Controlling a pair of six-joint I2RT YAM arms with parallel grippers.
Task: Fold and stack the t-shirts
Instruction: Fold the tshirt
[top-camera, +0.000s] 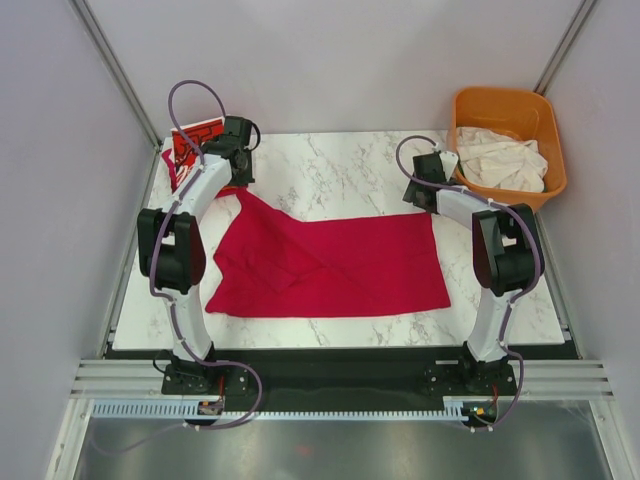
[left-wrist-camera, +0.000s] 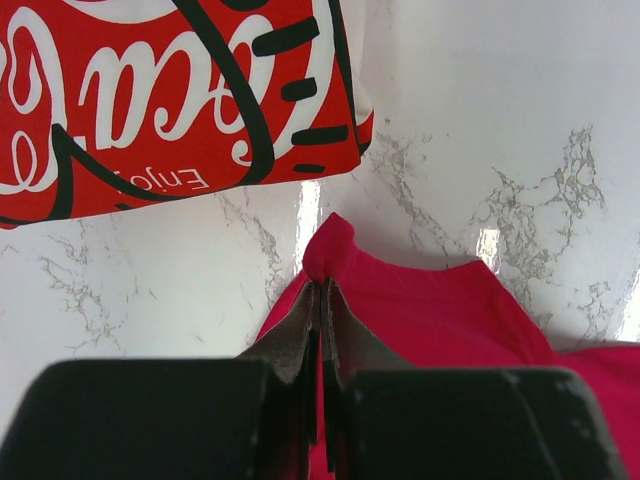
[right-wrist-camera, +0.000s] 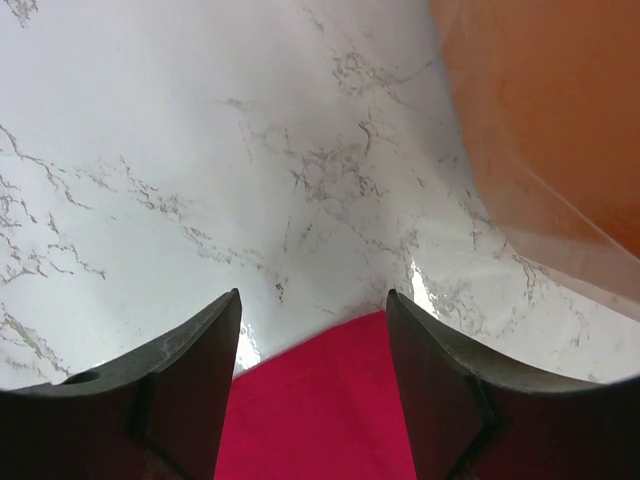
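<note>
A plain crimson t-shirt (top-camera: 330, 265) lies spread across the middle of the marble table. My left gripper (top-camera: 238, 172) is shut on its far left corner (left-wrist-camera: 330, 248), pinching a small fold of the cloth. A folded red Coca-Cola t-shirt (top-camera: 190, 148) lies at the far left corner of the table, just beyond that gripper (left-wrist-camera: 170, 90). My right gripper (top-camera: 420, 190) is open, its fingers (right-wrist-camera: 200, 350) standing to either side of the crimson shirt's far right corner (right-wrist-camera: 320, 400). Off-white shirts (top-camera: 505, 160) lie in the orange tub.
The orange plastic tub (top-camera: 510, 105) stands at the far right, on the table's corner; its wall shows in the right wrist view (right-wrist-camera: 550, 120). Grey walls enclose the table on three sides. Bare marble (top-camera: 340, 165) lies beyond the crimson shirt.
</note>
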